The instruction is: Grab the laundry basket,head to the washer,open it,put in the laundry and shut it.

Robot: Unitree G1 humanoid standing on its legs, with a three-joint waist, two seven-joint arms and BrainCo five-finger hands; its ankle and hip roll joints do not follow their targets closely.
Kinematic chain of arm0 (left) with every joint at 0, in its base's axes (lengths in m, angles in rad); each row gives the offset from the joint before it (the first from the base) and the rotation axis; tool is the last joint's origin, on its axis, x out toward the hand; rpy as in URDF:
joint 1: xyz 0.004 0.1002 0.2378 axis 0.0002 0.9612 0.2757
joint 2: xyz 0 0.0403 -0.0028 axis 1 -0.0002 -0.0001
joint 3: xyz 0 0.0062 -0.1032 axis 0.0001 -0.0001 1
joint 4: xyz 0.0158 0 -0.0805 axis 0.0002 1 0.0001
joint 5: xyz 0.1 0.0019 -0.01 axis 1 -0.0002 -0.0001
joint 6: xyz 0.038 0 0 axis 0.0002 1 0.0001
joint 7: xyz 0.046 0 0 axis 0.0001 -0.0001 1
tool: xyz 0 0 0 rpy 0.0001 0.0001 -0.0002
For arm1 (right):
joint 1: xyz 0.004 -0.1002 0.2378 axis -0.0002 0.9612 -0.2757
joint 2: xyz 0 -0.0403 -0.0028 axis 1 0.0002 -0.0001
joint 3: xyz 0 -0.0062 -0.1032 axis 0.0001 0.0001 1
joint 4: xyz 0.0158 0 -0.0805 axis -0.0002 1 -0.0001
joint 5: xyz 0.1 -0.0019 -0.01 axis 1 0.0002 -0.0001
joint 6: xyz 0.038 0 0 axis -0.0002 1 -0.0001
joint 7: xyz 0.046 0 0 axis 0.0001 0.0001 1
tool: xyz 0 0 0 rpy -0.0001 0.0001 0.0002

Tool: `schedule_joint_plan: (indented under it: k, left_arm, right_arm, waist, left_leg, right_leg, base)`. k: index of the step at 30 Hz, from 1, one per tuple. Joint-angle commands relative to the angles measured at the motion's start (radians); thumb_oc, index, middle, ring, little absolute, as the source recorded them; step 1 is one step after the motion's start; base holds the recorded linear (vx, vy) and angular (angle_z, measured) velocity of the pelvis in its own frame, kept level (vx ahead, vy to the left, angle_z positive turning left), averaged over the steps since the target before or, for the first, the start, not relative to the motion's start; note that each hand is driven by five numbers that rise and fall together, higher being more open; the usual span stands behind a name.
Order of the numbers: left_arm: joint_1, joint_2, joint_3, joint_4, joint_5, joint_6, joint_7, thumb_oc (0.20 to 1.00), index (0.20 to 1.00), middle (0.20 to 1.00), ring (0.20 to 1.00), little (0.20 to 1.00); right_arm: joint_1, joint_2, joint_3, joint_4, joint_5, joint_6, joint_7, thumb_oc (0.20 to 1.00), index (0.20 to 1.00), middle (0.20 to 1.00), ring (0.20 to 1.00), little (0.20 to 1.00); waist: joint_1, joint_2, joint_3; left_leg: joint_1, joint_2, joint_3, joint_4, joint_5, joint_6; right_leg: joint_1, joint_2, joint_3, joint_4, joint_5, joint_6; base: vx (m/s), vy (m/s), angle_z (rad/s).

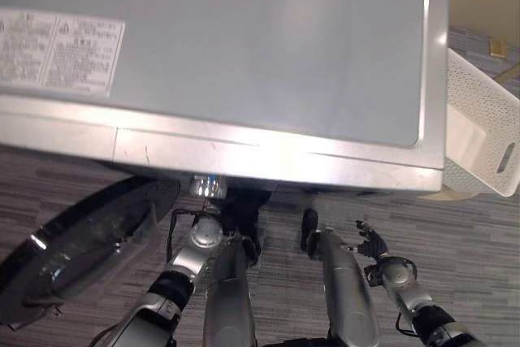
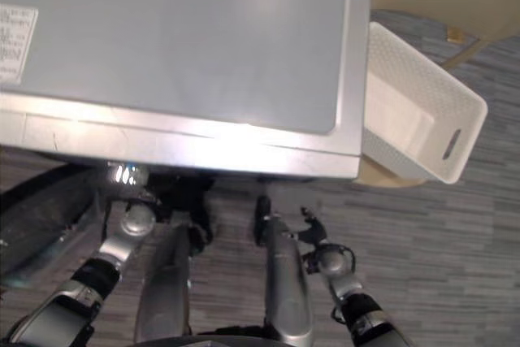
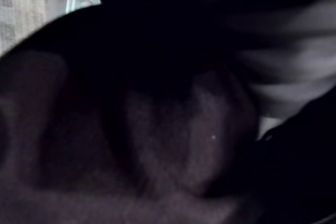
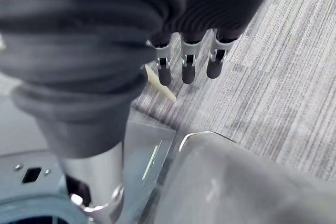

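A: Where do the eye views look from?
B: High above, straight down on the washer (image 1: 227,46) top; both share it, the basket (image 2: 414,119) and carpet.
A: The wrist views?
B: Very close: the left into darkness, the right along its hand (image 4: 186,59) to carpet.

The washer (image 1: 244,54) top overhangs the left hand (image 1: 208,187), closing the room above its fingers. The open door (image 1: 81,241) stands left of them; bare carpet (image 4: 294,77) lies past the right hand's fingers (image 4: 186,69).

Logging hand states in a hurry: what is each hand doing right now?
Left hand: cannot be told, fingers hidden under the washer top.
Right hand: open, holding nothing.
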Motion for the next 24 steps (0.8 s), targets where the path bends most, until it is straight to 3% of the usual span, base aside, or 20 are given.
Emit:
schedule_joint_plan:
  k: [1,3,7,9,15,17,18,24]
  left_arm:
    - [-0.063,-0.012,-0.058,-0.061,0.007,-0.072,0.047,0.2,0.2,0.2,0.2,0.2]
    - [-0.148,-0.008,-0.08,-0.075,0.035,-0.068,0.08,0.2,0.2,0.2,0.2,0.2]
    - [-0.295,-0.003,-0.132,-0.054,0.095,-0.047,0.119,0.2,0.2,0.2,0.2,0.2]
    - [-0.338,-0.003,-0.144,-0.033,0.109,-0.045,0.131,0.2,0.2,0.2,0.2,0.2]
    - [-0.731,0.075,-0.251,0.248,0.178,-0.017,0.243,0.2,0.2,0.2,0.2,0.2]
    - [-0.783,0.078,-0.26,0.299,0.165,-0.005,0.249,0.2,0.2,0.2,0.2,0.2]
    - [-0.871,0.093,-0.293,0.393,0.189,0.021,0.26,1.0,1.0,1.0,1.0,1.0]
    - [-0.872,0.088,-0.332,0.432,0.28,0.059,0.233,1.0,1.0,1.0,1.0,1.0]
  right_arm:
    - [0.05,-0.006,0.012,-0.014,0.06,-0.041,-0.035,1.0,1.0,1.0,1.0,1.0]
    - [0.025,-0.004,0.02,-0.015,0.067,-0.05,-0.043,1.0,1.0,1.0,1.0,1.0]
    - [0.002,-0.013,0.045,-0.034,0.073,-0.058,-0.04,1.0,1.0,1.0,1.0,1.0]
    - [-0.001,-0.018,0.05,-0.04,0.077,-0.063,-0.039,1.0,1.0,1.0,1.0,1.0]
    - [0.01,-0.082,0.089,-0.136,0.101,-0.102,-0.001,1.0,1.0,1.0,1.0,1.0]
    - [0.01,-0.09,0.088,-0.15,0.106,-0.106,0.0,1.0,1.0,1.0,1.0,1.0]
    - [0.008,-0.103,0.092,-0.168,0.113,-0.114,0.007,1.0,1.0,1.0,1.0,1.0]
    - [0.01,-0.117,0.088,-0.192,0.127,-0.133,0.025,1.0,1.0,1.0,1.0,1.0]
  waist:
    - [-0.002,0.003,-0.109]
    - [-0.003,0.002,-0.125]
    - [-0.019,-0.005,-0.148]
    - [-0.026,-0.007,-0.156]
    - [-0.096,-0.002,-0.222]
    - [-0.102,0.001,-0.228]
    - [-0.112,0.007,-0.235]
    - [-0.105,0.014,-0.24]
  left_leg:
    - [-0.087,0.045,-0.044,0.075,-0.048,-0.004]
    - [-0.208,0.052,-0.087,0.187,-0.085,0.002]
    - [-0.325,0.059,-0.133,0.275,-0.116,0.007]
    - [-0.355,0.06,-0.141,0.296,-0.119,0.008]
    - [-0.531,0.074,-0.176,0.41,-0.134,0.004]
    - [-0.556,0.073,-0.182,0.432,-0.136,0.004]
    - [-0.584,0.076,-0.19,0.456,-0.14,0.005]
    - [-0.605,0.074,-0.205,0.472,-0.144,0.005]
  right_leg:
    - [-0.071,0.001,-0.023,0.023,-0.044,0.037]
    - [-0.171,-0.018,-0.035,0.137,-0.113,0.015]
    - [-0.275,-0.04,-0.035,0.249,-0.183,-0.016]
    - [-0.3,-0.043,-0.036,0.271,-0.195,-0.022]
    - [-0.472,-0.047,-0.019,0.411,-0.237,-0.047]
    - [-0.495,-0.049,-0.02,0.435,-0.244,-0.05]
    - [-0.52,-0.05,-0.018,0.465,-0.25,-0.053]
    - [-0.535,-0.051,-0.02,0.479,-0.246,-0.044]
  base:
    - [-0.05,-0.059,0.33]
    - [-0.02,-0.071,0.24]
    - [0.0,-0.045,0.27]
    - [0.0,-0.027,0.24]
    - [0.01,-0.019,0.05]
    - [0.03,-0.002,-0.04]
    - [0.03,-0.006,-0.06]
    - [0.0,-0.01,0.04]
